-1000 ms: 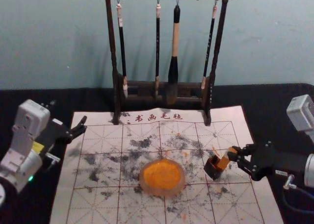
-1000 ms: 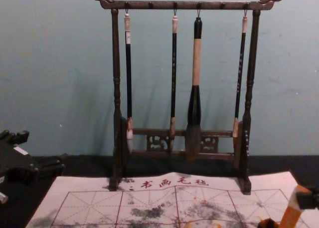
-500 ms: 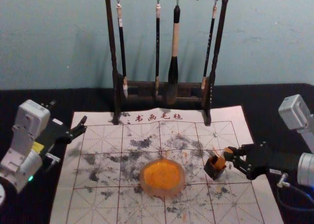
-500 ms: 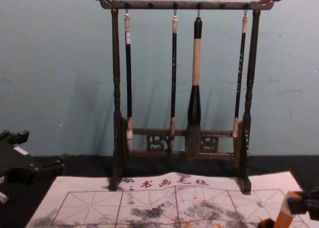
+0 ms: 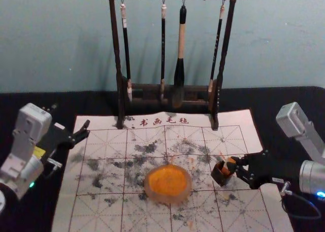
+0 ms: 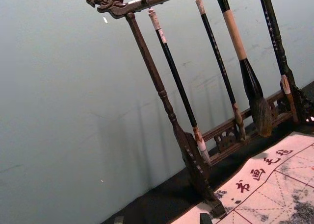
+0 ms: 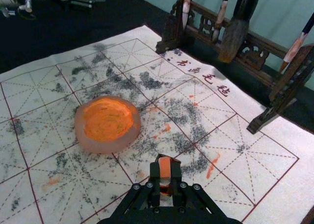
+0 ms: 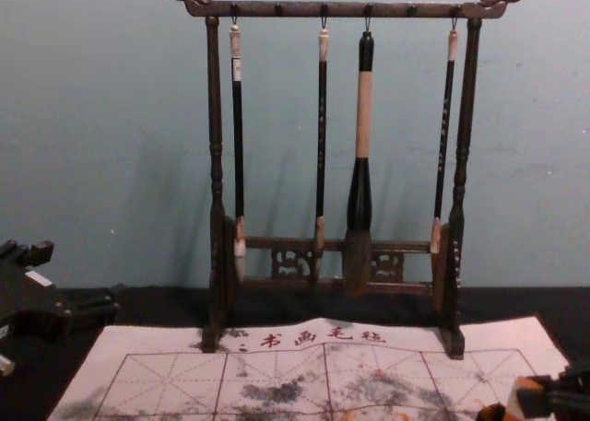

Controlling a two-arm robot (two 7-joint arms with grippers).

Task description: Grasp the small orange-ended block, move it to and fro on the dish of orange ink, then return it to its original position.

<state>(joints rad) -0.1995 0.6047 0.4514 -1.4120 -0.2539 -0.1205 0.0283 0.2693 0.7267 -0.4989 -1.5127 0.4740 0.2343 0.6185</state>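
The small orange-ended block [image 5: 231,165] stands leaning, its lower part in a small dark box [image 5: 221,174] to the right of the dish. My right gripper [image 5: 237,166] is shut on its upper part; in the right wrist view the block [image 7: 165,170] sits between the fingertips of my right gripper [image 7: 165,172], covering most of the box behind. The round dish [image 5: 188,191] holds orange ink [image 5: 167,184] and lies left of the box. My left gripper [image 5: 71,117] stays parked open at the left; in the left wrist view my left gripper [image 6: 162,220] has its fingertips wide apart.
A dark wooden rack [image 5: 162,88] with several hanging brushes stands at the back edge of the stained calligraphy mat [image 5: 99,211]. Black cloth [image 5: 284,110] covers the table around the mat.
My right gripper has moved slightly left and down with the block, which now sits lower in the dark box. The left arm, dish and rack have not moved.
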